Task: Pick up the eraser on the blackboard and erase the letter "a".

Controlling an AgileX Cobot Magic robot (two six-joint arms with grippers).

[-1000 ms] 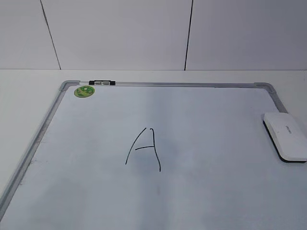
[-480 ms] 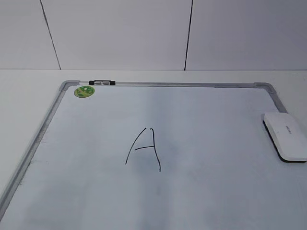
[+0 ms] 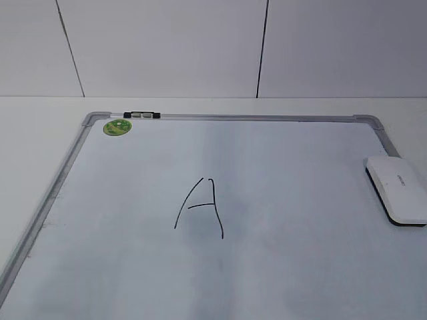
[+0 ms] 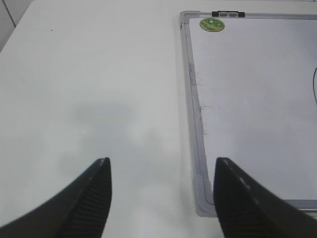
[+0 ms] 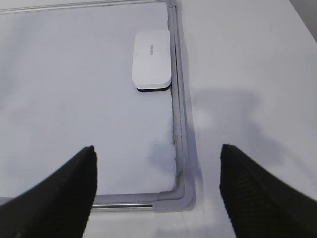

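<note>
Eraser (image 3: 395, 189) lies flat at the right edge of the exterior frame, a white rounded block on a black base with small grey lettering on top, resting on the whiteboard (image 3: 287, 173) just inside its right-hand frame rail. In the right wrist view the same eraser (image 5: 152, 59) sits in the upper middle of the frame, its long side running alongside the silver rail, touching or nearly touching it; which one cannot be told. The whiteboard (image 5: 74, 99) fills the left of that view, its near corner piece at the bottom.

A tall angular capital "A" (image 3: 200, 207) in thin black marker stands near the centre of the board in the exterior view. No lowercase letter can be made out on the board in any view. A round green sticker (image 3: 117, 127) sits in the board's upper left corner, next to a small black and silver clip (image 3: 141, 115) on the top rail.

The right pincer (image 5: 157, 193) is spread wide and holds nothing, hanging over the board's near right corner, well short of the eraser. The left pincer (image 4: 161, 198) is likewise wide apart and empty, above the bare white tabletop (image 4: 89, 74) and the board's near left corner, with the green sticker (image 4: 212, 24) at the top of that view.
</note>
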